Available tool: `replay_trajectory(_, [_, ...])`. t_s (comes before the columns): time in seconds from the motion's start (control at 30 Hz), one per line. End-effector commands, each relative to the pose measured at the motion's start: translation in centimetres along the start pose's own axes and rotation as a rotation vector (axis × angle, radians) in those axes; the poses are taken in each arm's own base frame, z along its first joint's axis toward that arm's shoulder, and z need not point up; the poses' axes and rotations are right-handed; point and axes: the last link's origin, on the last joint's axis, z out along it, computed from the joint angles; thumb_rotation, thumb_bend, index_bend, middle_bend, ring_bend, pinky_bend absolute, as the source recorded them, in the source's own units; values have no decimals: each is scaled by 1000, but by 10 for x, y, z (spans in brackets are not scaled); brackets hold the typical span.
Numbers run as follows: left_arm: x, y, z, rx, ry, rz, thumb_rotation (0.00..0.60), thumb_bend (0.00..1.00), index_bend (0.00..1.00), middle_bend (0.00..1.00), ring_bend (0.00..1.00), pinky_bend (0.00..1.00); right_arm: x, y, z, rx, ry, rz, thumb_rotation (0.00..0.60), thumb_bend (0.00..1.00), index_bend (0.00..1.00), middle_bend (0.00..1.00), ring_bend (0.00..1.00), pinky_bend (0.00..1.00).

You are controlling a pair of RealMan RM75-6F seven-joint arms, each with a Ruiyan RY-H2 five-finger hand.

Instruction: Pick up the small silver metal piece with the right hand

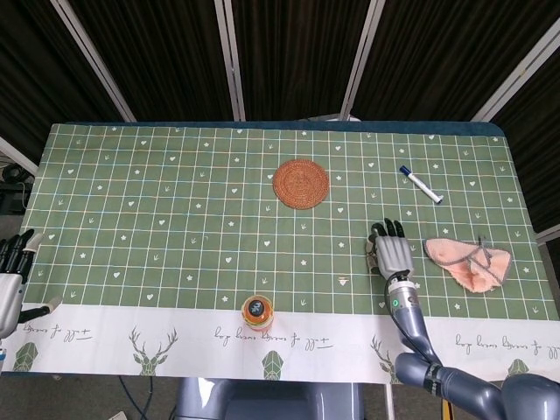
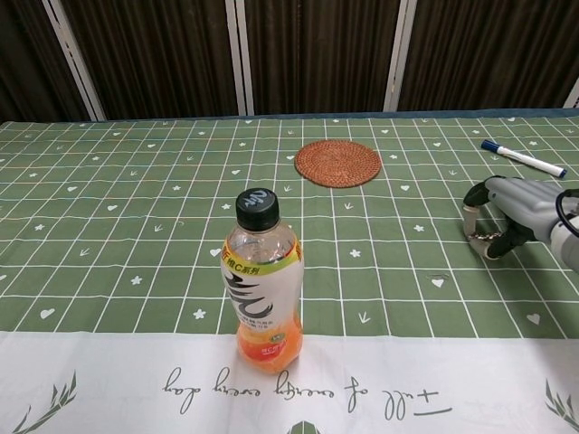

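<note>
The small silver metal piece (image 2: 480, 237) shows in the chest view as a short chain-like bit between the thumb and curled fingers of my right hand (image 2: 511, 212). The hand pinches it low over the green checked cloth at the right. From the head view, the right hand (image 1: 392, 254) is seen palm down and hides the piece. My left hand (image 1: 9, 271) hangs off the table's left edge with fingers apart, holding nothing.
An orange drink bottle (image 1: 257, 308) (image 2: 262, 289) stands at the front middle. A round woven coaster (image 1: 300, 183) lies mid-table, a blue-capped marker (image 1: 421, 185) back right, a pink cloth (image 1: 468, 261) right of my hand. A thin pale bit (image 1: 343, 281) lies to its left.
</note>
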Motion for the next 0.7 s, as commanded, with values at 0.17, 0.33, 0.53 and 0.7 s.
replay_trajectory(0.17, [0,0,0,1,-2,-3,600,14,0,0,0,0,13,-14,-6,38,33,114,600,362,579,192,0,39])
replay_trajectory(0.33, [0,0,0,0,-1,-6,600,16,0,0,0,0,24,-23,-13,41,28,270,600,367,583,192,0,39])
replay_trajectory(0.53, [0,2,-1,-7,6,1,600,17,0,0,0,0,44,-37,-21,16,2,605,600,379,587,192,0,39])
replay_trajectory(0.7, [1,2,-1,-10,17,1,600,17,0,0,0,0,57,-45,-24,-18,-22,842,600,387,589,192,0,39])
